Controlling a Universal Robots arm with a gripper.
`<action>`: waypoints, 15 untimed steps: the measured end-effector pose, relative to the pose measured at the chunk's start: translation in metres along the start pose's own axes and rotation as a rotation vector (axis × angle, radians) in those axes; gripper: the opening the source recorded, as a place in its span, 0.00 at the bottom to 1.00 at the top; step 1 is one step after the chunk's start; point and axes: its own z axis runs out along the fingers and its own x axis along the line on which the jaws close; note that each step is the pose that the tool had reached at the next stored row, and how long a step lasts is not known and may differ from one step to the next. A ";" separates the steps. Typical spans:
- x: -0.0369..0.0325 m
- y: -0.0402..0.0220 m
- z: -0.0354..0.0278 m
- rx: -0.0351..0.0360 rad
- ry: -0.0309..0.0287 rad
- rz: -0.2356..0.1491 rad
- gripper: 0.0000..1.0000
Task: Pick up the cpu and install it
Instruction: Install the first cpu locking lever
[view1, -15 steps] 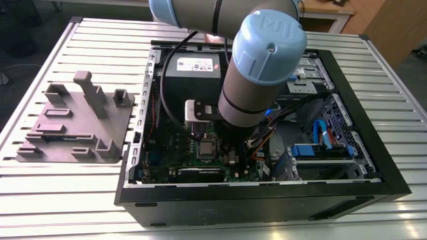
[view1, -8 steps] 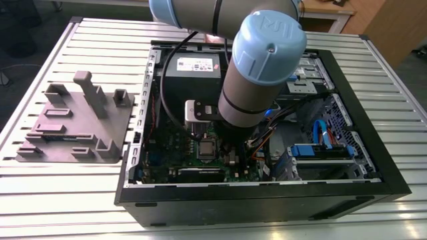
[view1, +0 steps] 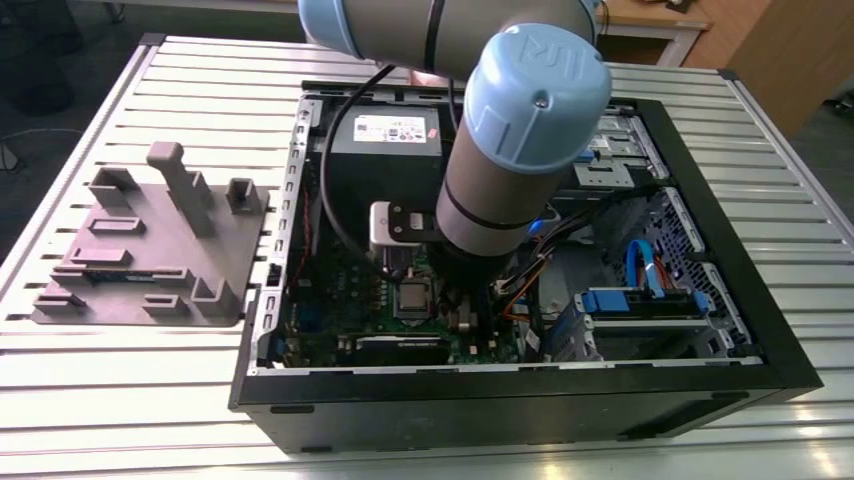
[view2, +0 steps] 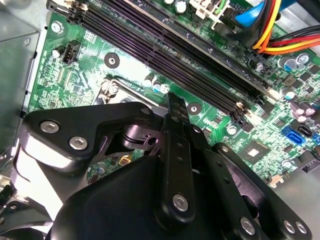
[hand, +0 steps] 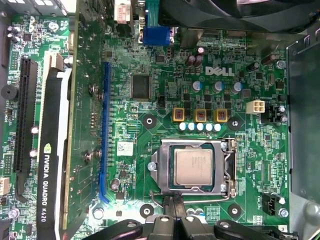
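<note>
Hovering low over green motherboard (hand: 165, 100), gripper (hand: 172, 207) was seen inside open computer case (view1: 747, 300). Fingers (view2: 176, 120) appeared pressed together, nothing gripped between them. Cpu (hand: 194, 167) was found lying flat in socket (hand: 227, 167), silver top exposed, framed by metal bracket, just beside fingertips in first wrist view. Black memory slots (view2: 165, 55) were noted beyond gripper in second wrist view. Grey tray (view1: 147, 245) with upright blocks was seen on slatted table (view1: 80, 400), toward exterior view's left of case.
</note>
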 end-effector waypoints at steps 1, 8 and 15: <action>0.0001 0.0000 0.0003 -0.0001 0.0003 0.000 0.10; 0.0004 -0.0004 0.0034 -0.0002 0.0001 0.000 0.10; 0.0004 -0.0023 0.0040 -0.0001 -0.0006 0.000 0.10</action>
